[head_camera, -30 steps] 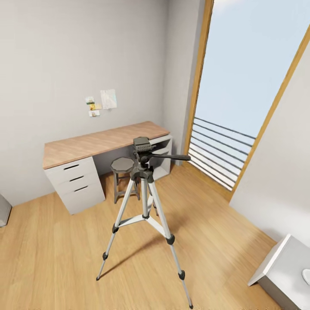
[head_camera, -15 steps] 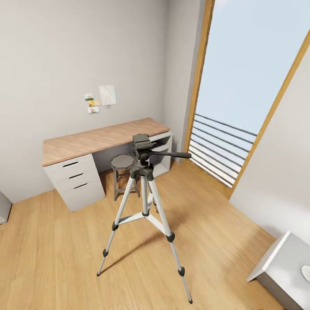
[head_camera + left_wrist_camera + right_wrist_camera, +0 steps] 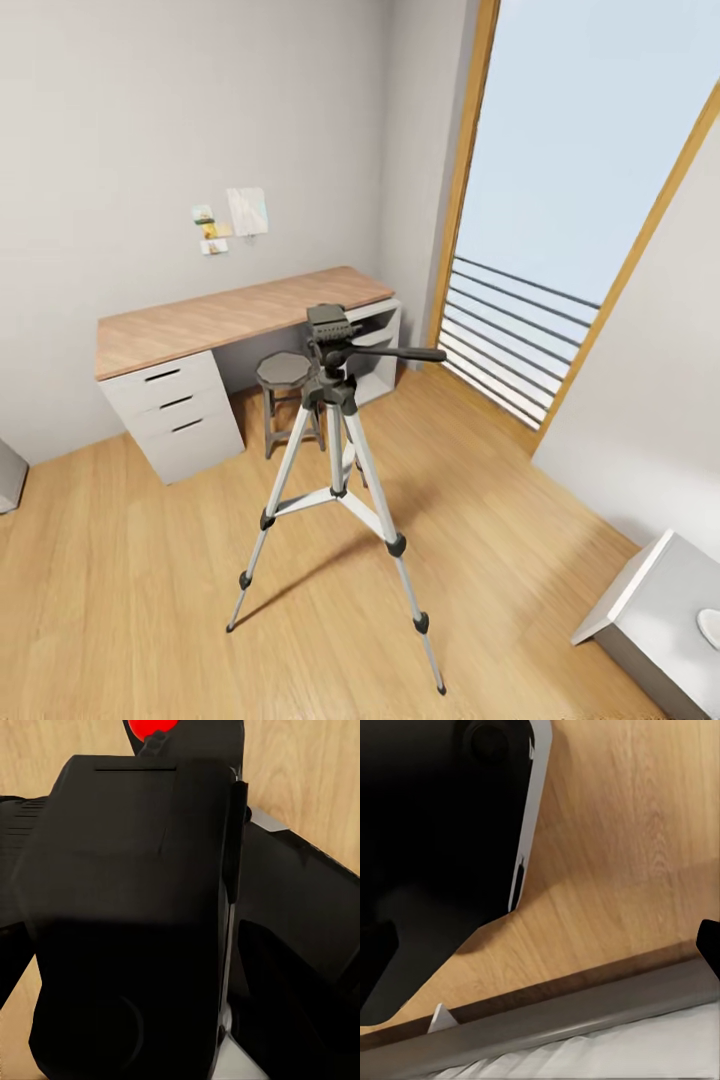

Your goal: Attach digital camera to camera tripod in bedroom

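Camera tripod [image 3: 335, 440] stands mid-floor — stool [image 3: 285, 372] and desk [image 3: 190, 325] behind

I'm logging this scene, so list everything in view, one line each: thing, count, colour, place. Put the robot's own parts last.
camera tripod: 1, silver legs and black head, standing on the floor in mid-room, nothing mounted on it
stool: 1, grey, behind the tripod, by the desk
desk: 1, wood top on white drawers, against the back wall
paper notes: a few, pale, on the wall above the desk
window: 1, wood frame with horizontal bars, right of the desk
white furniture piece: 1, lower right corner
digital camera: 1, black with a red button, close before the left wrist camera
left claw: state not readable
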### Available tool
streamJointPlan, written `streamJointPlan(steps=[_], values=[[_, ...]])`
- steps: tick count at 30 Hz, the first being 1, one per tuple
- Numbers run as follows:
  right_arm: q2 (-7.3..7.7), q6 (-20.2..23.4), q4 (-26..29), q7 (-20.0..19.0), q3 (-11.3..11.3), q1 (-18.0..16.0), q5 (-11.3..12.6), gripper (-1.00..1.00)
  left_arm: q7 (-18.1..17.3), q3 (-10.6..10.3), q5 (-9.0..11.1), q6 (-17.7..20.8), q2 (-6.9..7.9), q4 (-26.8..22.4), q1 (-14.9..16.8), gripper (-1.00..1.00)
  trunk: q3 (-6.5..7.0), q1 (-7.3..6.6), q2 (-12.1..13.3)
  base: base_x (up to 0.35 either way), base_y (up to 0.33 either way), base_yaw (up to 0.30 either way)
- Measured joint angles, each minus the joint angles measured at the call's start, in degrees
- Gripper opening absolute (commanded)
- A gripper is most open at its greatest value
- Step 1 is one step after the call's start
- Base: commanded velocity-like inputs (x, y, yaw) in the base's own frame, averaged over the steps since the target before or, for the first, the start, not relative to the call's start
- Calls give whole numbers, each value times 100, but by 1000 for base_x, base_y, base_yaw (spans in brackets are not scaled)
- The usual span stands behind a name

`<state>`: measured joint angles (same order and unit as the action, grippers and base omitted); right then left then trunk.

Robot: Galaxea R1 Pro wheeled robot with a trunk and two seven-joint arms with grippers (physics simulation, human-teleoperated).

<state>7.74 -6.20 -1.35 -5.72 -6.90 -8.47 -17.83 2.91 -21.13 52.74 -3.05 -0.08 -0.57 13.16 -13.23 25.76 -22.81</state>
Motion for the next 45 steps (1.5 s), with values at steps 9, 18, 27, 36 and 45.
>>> streamJointPlan(steps=[9, 18, 27, 36, 45], values=[[17, 6, 0, -2, 2, 0, 5, 100, 0, 0, 0, 2, 0, 0, 0, -100, -78, 0, 0, 0, 0, 0], [21, 7, 0, -2, 8, 1, 5, 100, 0, 0, 0, 1, -2, -1, 0, -100, -159, 0, 0, 0, 0, 0], [13, 8, 0, -2, 9, 1, -2, 100, 0, 18, 46, 10, -22, 3, 0, -100, -240, 0, 0, 0, 0, 0], [-1, 9, 0, -2, 9, 1, -1, 100, 0, 45, 66, 11, -45, -2, 0, -100, -322, 0, -1, 0, 0, 0], [17, 9, -3, -2, 8, 1, 3, 100, -56, 39, 45, 18, -54, 19, 0, -100, -390, 0, -1, 0, 0, 0]])
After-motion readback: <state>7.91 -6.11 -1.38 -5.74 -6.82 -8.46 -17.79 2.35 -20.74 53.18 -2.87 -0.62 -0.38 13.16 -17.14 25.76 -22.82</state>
